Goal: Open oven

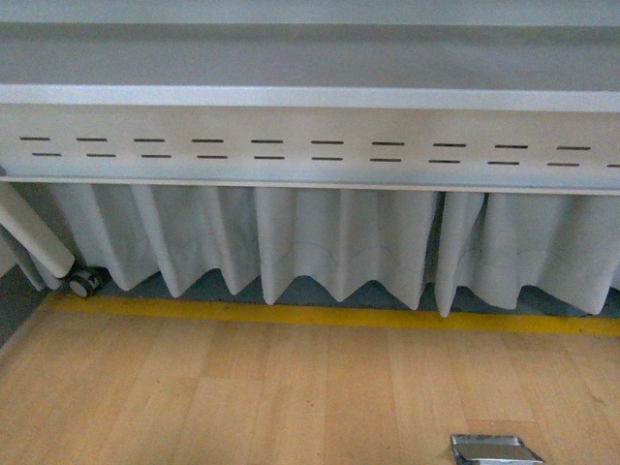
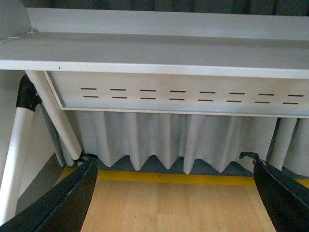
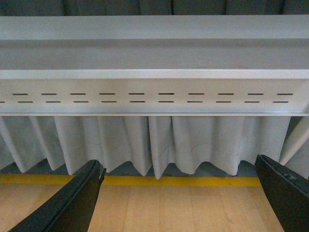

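The oven is out of view in all three views. My left gripper (image 2: 174, 193) is open and empty, its two black fingers (image 2: 63, 203) spread wide over the wooden floor. My right gripper (image 3: 178, 198) is open and empty too, its black fingers (image 3: 72, 205) wide apart above the floor. Neither arm shows in the front view.
A grey-white table (image 1: 310, 97) with a slotted front panel (image 1: 310, 150) fills the top. A white pleated curtain (image 1: 339, 242) hangs below it, above a yellow floor stripe (image 1: 329, 315). A table leg with a caster (image 1: 85, 282) stands left. A metal object (image 1: 494, 450) lies on the wooden floor (image 1: 242, 387).
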Controlling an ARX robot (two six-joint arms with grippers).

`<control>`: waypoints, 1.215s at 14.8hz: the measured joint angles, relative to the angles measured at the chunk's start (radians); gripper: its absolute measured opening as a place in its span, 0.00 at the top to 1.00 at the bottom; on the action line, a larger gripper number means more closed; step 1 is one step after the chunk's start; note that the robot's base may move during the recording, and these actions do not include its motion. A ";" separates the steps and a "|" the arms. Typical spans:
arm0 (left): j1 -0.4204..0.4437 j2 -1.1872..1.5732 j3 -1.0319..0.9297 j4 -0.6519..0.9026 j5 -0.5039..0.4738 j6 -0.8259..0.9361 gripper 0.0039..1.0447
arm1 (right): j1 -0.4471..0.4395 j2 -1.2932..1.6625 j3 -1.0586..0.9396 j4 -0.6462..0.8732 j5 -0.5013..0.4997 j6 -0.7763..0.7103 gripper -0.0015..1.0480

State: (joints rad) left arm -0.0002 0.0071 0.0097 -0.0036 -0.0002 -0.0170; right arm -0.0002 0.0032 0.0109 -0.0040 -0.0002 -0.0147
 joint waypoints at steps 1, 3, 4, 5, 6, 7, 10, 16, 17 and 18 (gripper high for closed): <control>0.000 0.000 0.000 0.000 0.000 0.000 0.06 | 0.000 0.000 0.000 0.000 0.000 0.000 0.06; 0.000 0.000 0.000 0.000 0.000 0.000 0.06 | 0.000 0.000 0.000 0.000 0.000 0.000 0.06; 0.000 0.000 0.000 0.000 0.000 0.000 0.06 | 0.000 0.000 0.000 0.000 0.000 0.000 0.06; 0.000 0.000 0.000 0.000 0.000 0.000 0.06 | 0.000 0.000 0.000 0.000 0.000 0.000 0.06; 0.000 0.000 0.000 0.000 0.000 0.000 0.06 | 0.000 0.000 0.000 0.000 0.000 0.000 0.06; 0.000 0.000 0.000 0.000 0.000 0.000 0.06 | 0.000 0.000 0.000 0.000 0.000 0.000 0.06; 0.000 0.000 0.000 0.000 0.000 0.000 0.06 | 0.000 0.000 0.000 0.000 0.000 0.000 0.06; 0.000 0.000 0.000 0.000 0.000 0.000 0.06 | 0.000 0.000 0.000 0.000 0.000 0.000 0.06; 0.000 0.000 0.000 0.000 0.000 0.000 0.06 | 0.000 0.000 0.000 0.000 0.000 0.000 0.06; 0.000 0.000 0.000 0.000 0.000 0.000 0.06 | 0.000 0.000 0.000 0.000 0.000 0.000 0.06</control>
State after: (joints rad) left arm -0.0002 0.0071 0.0097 -0.0036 -0.0002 -0.0170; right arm -0.0002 0.0032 0.0109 -0.0040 -0.0002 -0.0147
